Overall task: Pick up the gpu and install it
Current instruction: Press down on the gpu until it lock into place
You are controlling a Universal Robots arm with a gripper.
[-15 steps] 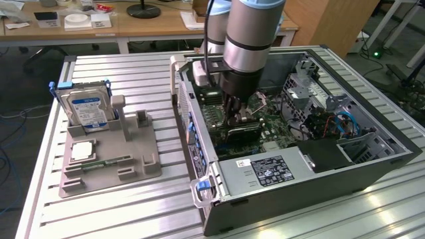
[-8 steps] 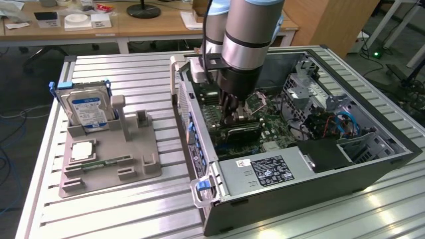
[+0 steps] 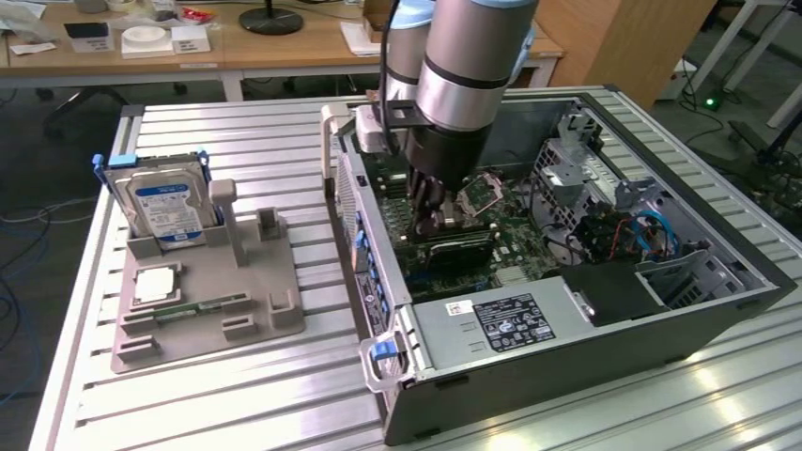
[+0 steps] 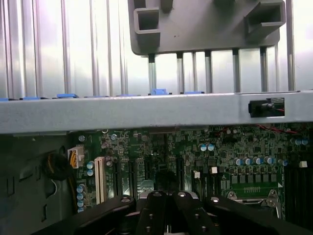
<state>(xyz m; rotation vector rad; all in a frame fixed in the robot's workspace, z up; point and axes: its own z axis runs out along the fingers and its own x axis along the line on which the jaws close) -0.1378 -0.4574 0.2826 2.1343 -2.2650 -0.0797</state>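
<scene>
the install step is in hand: the gripper is lowered inside the open computer case, its fingers drawn together just above the gpu, which lies on the motherboard as a dark card in the slot area. whether the card is actually clamped cannot be told. the next move is judged to call for straight, even pressure into the slot. the case wall stands close beside the arm. outside, a grey holder carries a hard drive and a memory stick.
</scene>
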